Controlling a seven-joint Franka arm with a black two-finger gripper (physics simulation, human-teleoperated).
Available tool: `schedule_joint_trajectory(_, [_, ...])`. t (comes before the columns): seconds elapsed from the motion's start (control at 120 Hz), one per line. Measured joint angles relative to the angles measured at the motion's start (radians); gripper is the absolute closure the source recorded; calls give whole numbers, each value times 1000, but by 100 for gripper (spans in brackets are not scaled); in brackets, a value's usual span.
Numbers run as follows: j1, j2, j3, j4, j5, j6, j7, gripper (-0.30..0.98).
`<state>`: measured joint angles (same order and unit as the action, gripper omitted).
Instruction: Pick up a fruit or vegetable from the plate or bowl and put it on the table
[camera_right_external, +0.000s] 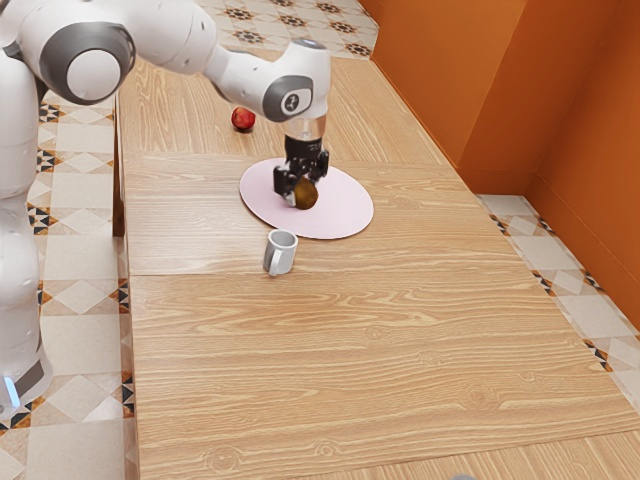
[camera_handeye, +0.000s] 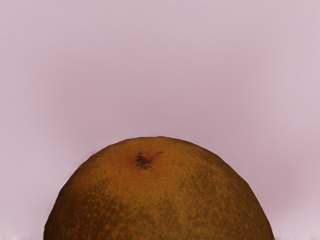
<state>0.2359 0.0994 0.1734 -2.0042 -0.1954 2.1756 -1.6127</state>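
Observation:
The black gripper (camera_right_external: 302, 178) is low over the pale pink plate (camera_right_external: 346, 208) in the exterior view, right at a round brown-orange fruit (camera_right_external: 307, 195). Part of the fruit is covered by the gripper there. Whether the fruit is gripped or merely lies under the hand, I cannot tell. From the wrist view, the speckled fruit (camera_handeye: 160, 200) looms large at the lower edge, a dark stem mark on its top and the pink plate surface (camera_handeye: 160, 65) behind it.
A white mug (camera_right_external: 281, 252) stands on the wooden table (camera_right_external: 380, 340), close to the plate's rim. A red apple (camera_right_external: 243, 118) lies on the table beyond the plate, toward the exterior view's upper left. Orange walls rise past the table's far side.

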Motion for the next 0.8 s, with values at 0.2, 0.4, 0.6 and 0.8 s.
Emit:
schedule_joint_trajectory(0.2, [-18,-51,4,7,2,-2,2,41])
schedule_joint_trajectory(0.4, [-45,0,-39,186,47,-21,-4,39])
schedule_joint_trajectory(0.6, [-194,81,-105,292,50,-25,-26,40])
schedule_joint_trajectory(0.8, [-243,148,-146,360,50,-20,-52,28])
